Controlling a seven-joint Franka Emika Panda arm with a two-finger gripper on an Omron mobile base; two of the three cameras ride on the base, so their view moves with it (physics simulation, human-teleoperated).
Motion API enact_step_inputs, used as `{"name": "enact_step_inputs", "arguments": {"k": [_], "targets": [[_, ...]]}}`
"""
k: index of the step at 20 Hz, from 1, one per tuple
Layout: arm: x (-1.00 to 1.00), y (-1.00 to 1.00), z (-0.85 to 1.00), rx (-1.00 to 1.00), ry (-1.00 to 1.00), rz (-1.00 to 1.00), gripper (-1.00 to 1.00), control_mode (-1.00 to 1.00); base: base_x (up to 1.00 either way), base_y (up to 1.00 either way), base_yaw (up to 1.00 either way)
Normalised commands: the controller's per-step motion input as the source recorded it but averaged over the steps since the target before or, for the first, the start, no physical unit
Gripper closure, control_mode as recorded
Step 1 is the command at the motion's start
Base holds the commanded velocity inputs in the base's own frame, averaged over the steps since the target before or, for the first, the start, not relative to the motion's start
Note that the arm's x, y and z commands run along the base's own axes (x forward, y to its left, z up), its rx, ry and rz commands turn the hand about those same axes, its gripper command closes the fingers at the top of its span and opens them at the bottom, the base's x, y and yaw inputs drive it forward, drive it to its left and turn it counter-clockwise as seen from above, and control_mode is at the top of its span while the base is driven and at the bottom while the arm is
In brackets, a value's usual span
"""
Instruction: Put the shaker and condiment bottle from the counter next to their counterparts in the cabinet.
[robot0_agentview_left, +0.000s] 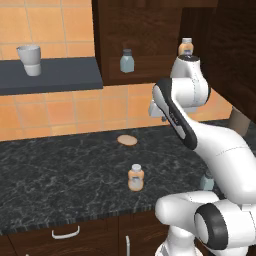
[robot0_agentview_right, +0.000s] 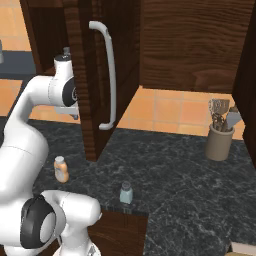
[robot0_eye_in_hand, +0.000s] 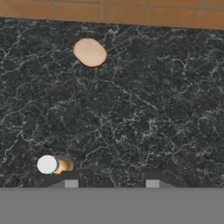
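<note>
A: Where are the task's things to be found?

B: The condiment bottle (robot0_agentview_left: 135, 178) is seen upright on the tabletop (robot0_agentview_left: 60, 170), near its front edge. The shaker (robot0_agentview_right: 126, 193) is seen further right, also near the front edge. Their counterparts, a blue-grey shaker (robot0_agentview_left: 127, 61) and a wider orange bottle (robot0_agentview_left: 186, 47), are seen on the shelf of the cabinet (robot0_agentview_left: 145, 30).

A: And the jaws?

B: Nothing is seen held. The fingertips (robot0_eye_in_hand: 71, 183) are shown well apart at the bottom edge of the hand view, so the jaws look wide open. The tabletop is looked down on from well above, with the bottle at the lower left and a tan disc (robot0_eye_in_hand: 89, 52) further off.

A: What could go wrong?

B: It is judged that the bottle could be tipped if a descent is made off-centre. The open cabinet door (robot0_agentview_right: 95, 75) could be struck by the arm during a lift.
</note>
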Motion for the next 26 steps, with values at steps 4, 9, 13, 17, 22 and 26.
{"name": "enact_step_inputs", "arguments": {"k": [4, 9, 13, 17, 22, 26], "targets": [[-0.33, -0.05, -0.05, 0.04, -0.07, -0.05, -1.0, -1.0, 0.0, 0.0, 0.0], [-0.18, 0.48, -0.23, -0.05, -0.04, -0.16, -1.0, -1.0, 0.0, 0.0, 0.0], [0.0, 0.85, -0.44, -0.21, 0.0, -0.15, -1.0, -1.0, 0.0, 0.0, 0.0], [0.0, 0.73, -0.4, -0.16, -0.01, -0.05, -1.0, -1.0, 0.0, 0.0, 0.0], [0.0, 0.68, -0.15, -0.19, -0.03, -0.24, -1.0, -1.0, 0.0, 0.0, 0.0], [0.0, 0.66, -0.24, -0.17, -0.01, -0.2, -1.0, -1.0, 0.0, 0.0, 0.0]]}}
